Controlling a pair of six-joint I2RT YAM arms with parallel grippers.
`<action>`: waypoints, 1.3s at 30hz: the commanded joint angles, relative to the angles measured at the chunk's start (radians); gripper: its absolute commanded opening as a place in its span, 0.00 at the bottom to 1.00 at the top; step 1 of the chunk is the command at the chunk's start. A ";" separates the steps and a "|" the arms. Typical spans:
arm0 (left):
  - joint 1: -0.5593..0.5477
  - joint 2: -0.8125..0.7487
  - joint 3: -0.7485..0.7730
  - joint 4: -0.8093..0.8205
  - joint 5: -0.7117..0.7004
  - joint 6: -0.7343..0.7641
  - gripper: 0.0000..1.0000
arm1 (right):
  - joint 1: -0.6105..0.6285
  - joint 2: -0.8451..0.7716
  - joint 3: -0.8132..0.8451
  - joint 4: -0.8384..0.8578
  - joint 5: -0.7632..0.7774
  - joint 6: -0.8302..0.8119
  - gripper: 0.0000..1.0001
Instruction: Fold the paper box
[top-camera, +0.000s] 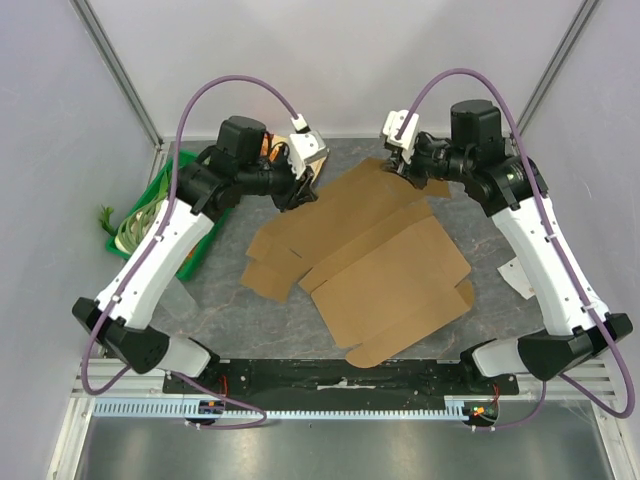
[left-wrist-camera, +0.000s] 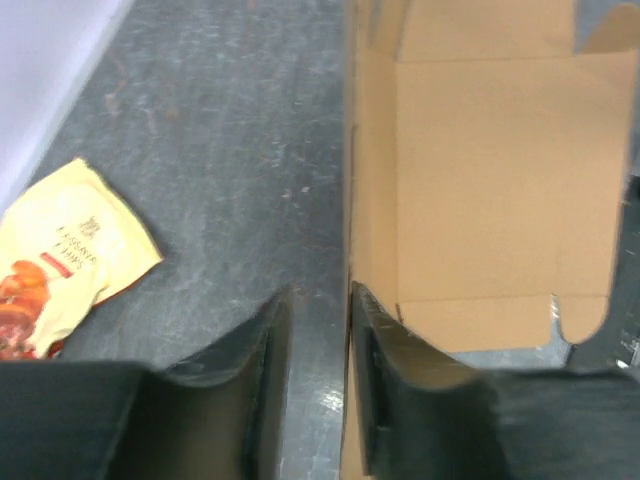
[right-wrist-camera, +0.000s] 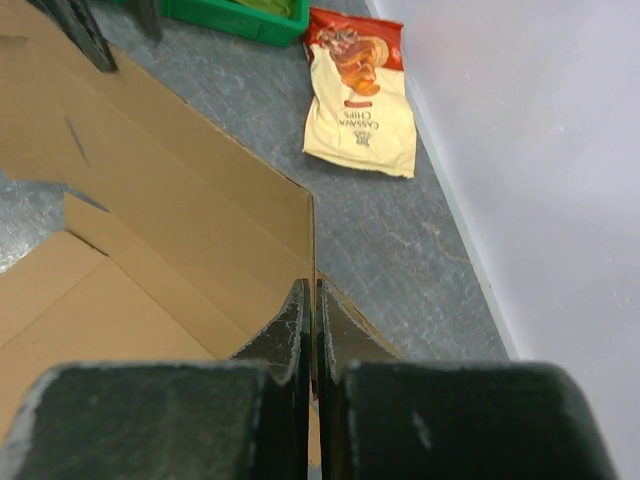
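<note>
The paper box (top-camera: 380, 270) is held up off the table, unfolded, its long creases slanting from near-left to far-right. At its far edge the right gripper (right-wrist-camera: 314, 300) is clamped on the cardboard. The left gripper (left-wrist-camera: 320, 297) has its jaws slightly apart around the edge.

Left wrist view: cream-and-red snack bag (left-wrist-camera: 75, 265) cropped at left edge, unfolded brown cardboard paper box (left-wrist-camera: 490, 180) at right. Top view: green plastic bin (top-camera: 185, 160) partly hidden behind left arm (top-camera: 180, 235).

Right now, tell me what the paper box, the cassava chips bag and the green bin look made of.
The paper box: brown cardboard, likely corrugated, matte, unprinted; creases and cut flaps show. The cassava chips bag: likely plastic film, printed, slightly glossy, wrinkled. The green bin: probably moulded plastic, smooth uniform colour.
</note>
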 joint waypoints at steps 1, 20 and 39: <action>0.000 -0.171 -0.135 0.287 -0.285 -0.214 0.50 | -0.031 -0.072 -0.067 0.096 0.047 0.037 0.00; 0.025 -0.631 -0.768 0.557 -0.594 -0.592 0.63 | -0.115 -0.121 -0.133 0.187 -0.021 0.114 0.00; 0.025 -0.490 -0.631 0.541 -0.349 -0.392 0.02 | -0.089 -0.170 -0.200 0.304 0.106 0.197 0.94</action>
